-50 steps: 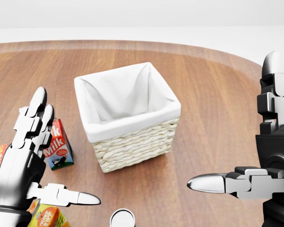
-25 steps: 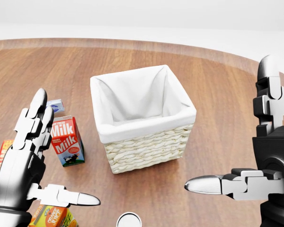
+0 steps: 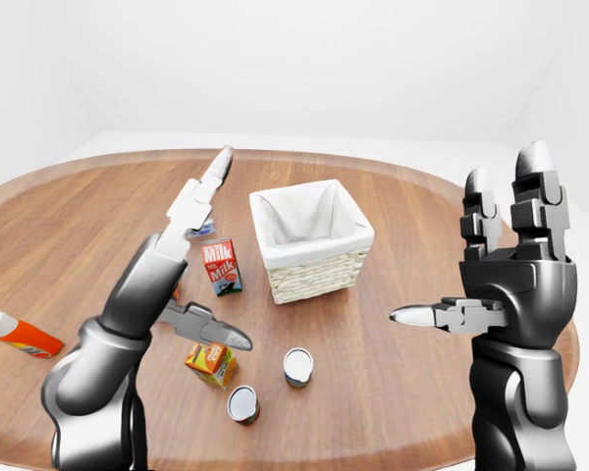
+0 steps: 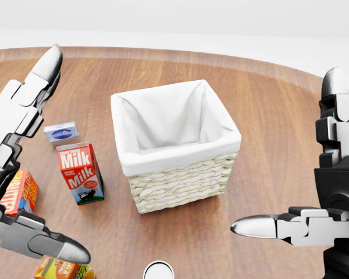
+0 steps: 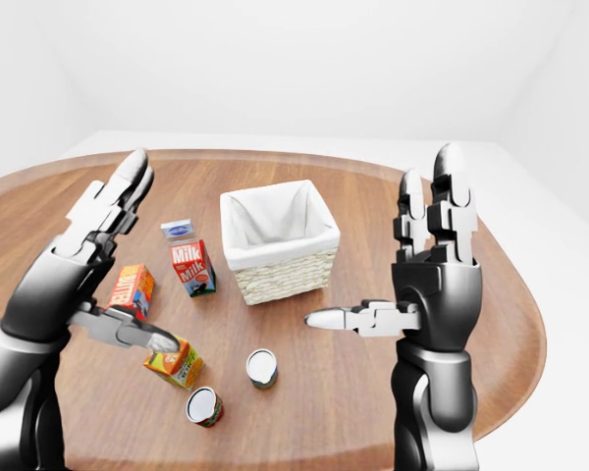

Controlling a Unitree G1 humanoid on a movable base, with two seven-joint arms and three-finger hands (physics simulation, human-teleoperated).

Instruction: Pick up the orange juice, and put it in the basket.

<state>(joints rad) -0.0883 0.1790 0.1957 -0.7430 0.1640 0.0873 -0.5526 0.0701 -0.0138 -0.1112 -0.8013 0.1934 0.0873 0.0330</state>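
The orange juice (image 3: 211, 363) is a small orange and yellow carton on the wooden table (image 3: 412, 226). It stands at the lower left of the eye views, just under my left thumb, and shows cut off at the bottom of the head view (image 4: 61, 269). The wicker basket (image 4: 180, 180) with a white cloth lining stands empty at the table's middle. My left hand (image 5: 149, 253) is open and raised above the juice, fingers together. My right hand (image 3: 463, 235) is open and empty, held up to the right of the basket.
A milk carton (image 4: 79, 172) stands left of the basket, with a small blue and white box (image 4: 61, 132) above it. An orange-red box (image 5: 130, 287) stands further left. Two cans (image 3: 297, 366) (image 3: 242, 403) stand near the table's lower edge. A red and white bottle (image 3: 18, 334) lies at far left.
The whole picture first shifted right as the camera moved. Then my left hand rose and swung left, closer to the camera, uncovering the milk carton. My right hand has barely moved.
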